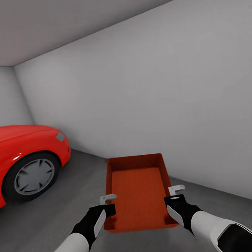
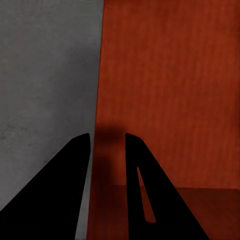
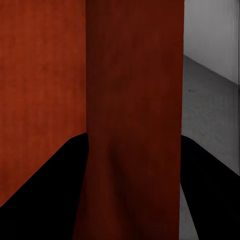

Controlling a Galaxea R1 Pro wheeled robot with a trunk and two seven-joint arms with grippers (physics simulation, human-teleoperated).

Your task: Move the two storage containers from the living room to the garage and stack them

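Observation:
One orange-red open-topped storage container (image 1: 137, 191) hangs level in front of me over the grey concrete garage floor (image 1: 73, 210), its long side pointing away. My left gripper (image 1: 108, 208) is shut on its left wall near the close corner. My right gripper (image 1: 173, 198) is shut on the right wall opposite. In the left wrist view, the left gripper (image 2: 107, 145) straddles the container (image 2: 170, 90) wall edge, with floor (image 2: 45, 75) beside it. In the right wrist view, the right gripper (image 3: 134, 145) straddles the upright wall of the container (image 3: 40, 90).
A red car (image 1: 19, 153) stands at the left, its front wheel (image 1: 33, 176) well away from my left arm. A plain white wall (image 1: 158, 99) runs diagonally behind the container and along the right. Bare floor lies between the car and the wall.

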